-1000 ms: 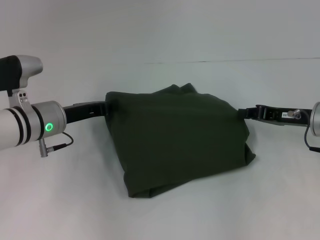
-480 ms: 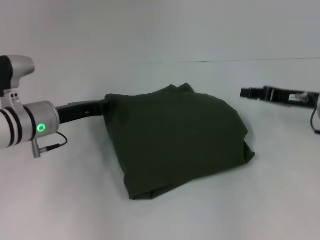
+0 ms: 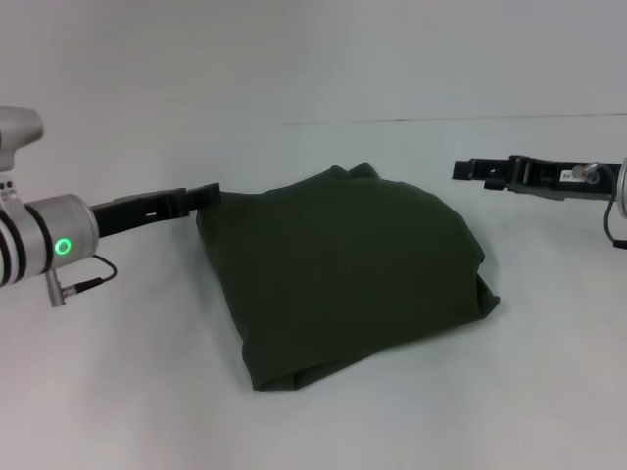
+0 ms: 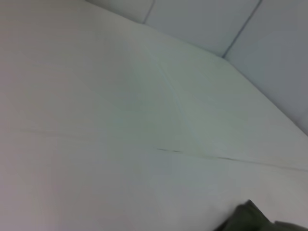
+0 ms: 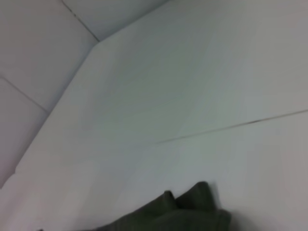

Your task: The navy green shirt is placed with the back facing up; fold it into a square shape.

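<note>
On the left side of the head view I see my left arm with a green ring light (image 3: pixel 65 247) that glows on its silver wrist, and a small cable plug below it. My left tool (image 3: pixel 201 196) reaches toward 3 o'clock, and its tip is just at the upper left corner of the navy green shirt (image 3: pixel 348 269), touching or nearly touching the cloth. I cannot tell if this tool is open or closed, because I see it only from the side.

The shirt lies in the middle of the white counter (image 3: pixel 127 392), folded to a thick, roughly square bundle. A small peak of cloth stands up at its 12 o'clock edge, and the layers are visible at the 3 o'clock and 6 o'clock edges.

At the right, my right tool (image 3: pixel 462 170) points toward 9 o'clock. It is apart from the shirt, above the counter, and it holds nothing. It is half open. On the black body there is a small white label, but the writing is too small to read.

The left wrist view shows mostly bare counter, a thin seam line (image 4: pixel 231 159), and only one dark corner of the shirt (image 4: pixel 248 219). The right wrist view shows the folded peak of the shirt (image 5: pixel 192 209) and the same kind of seam. No tool fingers appear in these two views.
</note>
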Robot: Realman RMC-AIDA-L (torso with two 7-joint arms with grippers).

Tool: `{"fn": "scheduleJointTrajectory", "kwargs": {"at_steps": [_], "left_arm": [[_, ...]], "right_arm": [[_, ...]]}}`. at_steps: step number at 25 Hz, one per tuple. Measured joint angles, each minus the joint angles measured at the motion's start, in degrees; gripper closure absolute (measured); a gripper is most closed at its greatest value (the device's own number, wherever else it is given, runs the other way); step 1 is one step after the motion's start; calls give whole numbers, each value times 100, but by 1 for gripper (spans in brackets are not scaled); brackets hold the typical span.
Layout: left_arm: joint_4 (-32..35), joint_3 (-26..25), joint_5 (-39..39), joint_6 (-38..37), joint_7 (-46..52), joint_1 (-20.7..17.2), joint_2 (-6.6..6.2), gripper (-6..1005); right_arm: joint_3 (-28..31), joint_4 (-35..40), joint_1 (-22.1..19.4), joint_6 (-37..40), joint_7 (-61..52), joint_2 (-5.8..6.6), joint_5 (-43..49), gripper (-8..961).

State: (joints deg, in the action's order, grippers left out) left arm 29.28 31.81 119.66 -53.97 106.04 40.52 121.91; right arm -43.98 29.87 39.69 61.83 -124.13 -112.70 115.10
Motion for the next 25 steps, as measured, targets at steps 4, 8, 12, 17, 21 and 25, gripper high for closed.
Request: {"fn": "scheduleJointTrajectory", "kwargs": {"at_steps": [4, 8, 12, 17, 21, 25], "left_arm": [[163, -23, -3, -117, 386, -111, -24, 401], [268, -23, -5, -325, 688, -210, -57, 402], [275, -6, 11, -337, 691, -228, -40, 403], [247, 41, 32, -343, 669, -230, -22, 405], [226, 79, 35, -351, 656, -229, -11, 406], [220, 103, 38, -356, 653, -229, -9, 407]], "right_arm": [[-96, -10, -10, 77, -42, 8, 4, 261], [-103, -80, -43, 85, -52, 39, 47, 206], [-107, -220, 15, 31, -8, -7, 199, 212], [-308, -242, 109, -218, 9, -191, 246, 219], [-401, -240, 150, -355, 12, -245, 250, 225], [-404, -237, 160, -446, 12, -252, 250, 231]]}}
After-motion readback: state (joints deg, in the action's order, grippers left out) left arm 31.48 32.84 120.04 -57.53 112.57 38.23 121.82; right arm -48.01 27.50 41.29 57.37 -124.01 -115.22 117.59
